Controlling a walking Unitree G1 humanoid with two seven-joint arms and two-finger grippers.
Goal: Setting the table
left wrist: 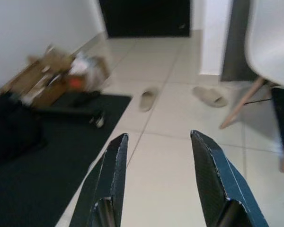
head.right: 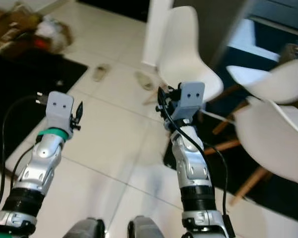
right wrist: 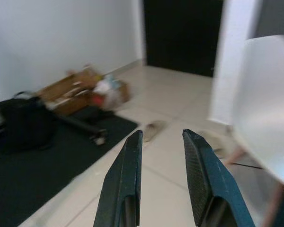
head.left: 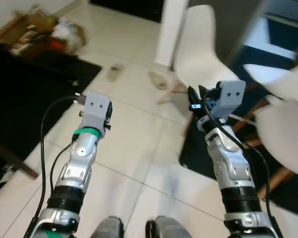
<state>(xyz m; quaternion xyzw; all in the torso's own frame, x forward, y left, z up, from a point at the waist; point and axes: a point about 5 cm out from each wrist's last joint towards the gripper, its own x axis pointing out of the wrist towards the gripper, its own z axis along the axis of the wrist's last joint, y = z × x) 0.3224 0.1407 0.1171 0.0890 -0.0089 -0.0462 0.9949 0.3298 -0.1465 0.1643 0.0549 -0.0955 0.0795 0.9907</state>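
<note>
Nearest, the left tool and right tool both gape empty above floor tiles, no tableware visible to judge handling.

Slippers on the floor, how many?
2. One slipper lies on the tiles beside the black mat; the other slipper lies near the white chair. More may be hidden behind the chairs.
</note>
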